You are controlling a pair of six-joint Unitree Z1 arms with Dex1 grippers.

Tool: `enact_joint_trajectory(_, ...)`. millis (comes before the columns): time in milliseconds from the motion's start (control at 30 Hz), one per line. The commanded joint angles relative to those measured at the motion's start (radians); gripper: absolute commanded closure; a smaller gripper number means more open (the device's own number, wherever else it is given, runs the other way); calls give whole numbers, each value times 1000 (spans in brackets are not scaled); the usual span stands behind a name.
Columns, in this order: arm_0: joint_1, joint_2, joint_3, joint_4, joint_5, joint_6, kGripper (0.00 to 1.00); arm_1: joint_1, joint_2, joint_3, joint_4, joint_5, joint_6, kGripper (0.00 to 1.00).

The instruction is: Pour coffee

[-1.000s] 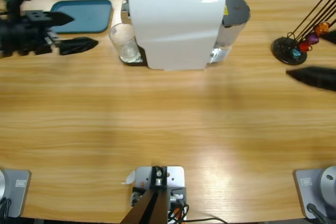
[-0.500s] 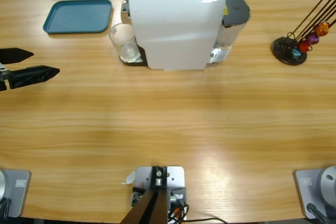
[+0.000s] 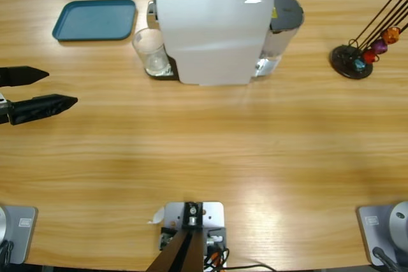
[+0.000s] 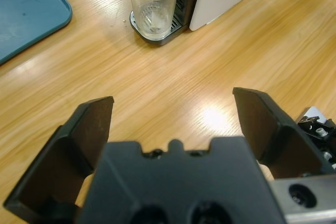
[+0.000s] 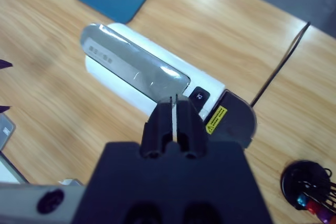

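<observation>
A small clear glass tumbler (image 3: pixel 151 51) stands on the drip tray under the spout of the white coffee machine (image 3: pixel 213 30). Looking along the left wrist, the tumbler (image 4: pixel 153 1) is upright, and I cannot make out coffee in it. My left gripper (image 3: pixel 62 87) is at the table's left edge, open and empty, well apart from the tumbler and pointing toward it (image 4: pixel 173 98). My right gripper (image 5: pixel 173 113) is shut on nothing, high above the machine (image 5: pixel 137 76), and is outside the high view.
A teal tray (image 3: pixel 95 20) lies at the back left, behind the left gripper. A black capsule stand (image 3: pixel 357 60) with coloured capsules sits at the right. The machine's grey water tank (image 3: pixel 284 20) is at its right side. Bare wood fills the front half.
The left gripper drew back from beside the tray to the table's left edge, then shifted slightly toward the front. The right gripper left the high view at the right.
</observation>
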Motion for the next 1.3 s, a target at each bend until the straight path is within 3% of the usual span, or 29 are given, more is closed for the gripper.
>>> enact_joint_trajectory(33,-10,7,38,15,-13,9,4,-39,108,-19,25,-6,-17,1000)
enact_joint_trajectory(1300,-10,13,45,13,-12,9,0,-48,135,58,31,-12,-31,1000)
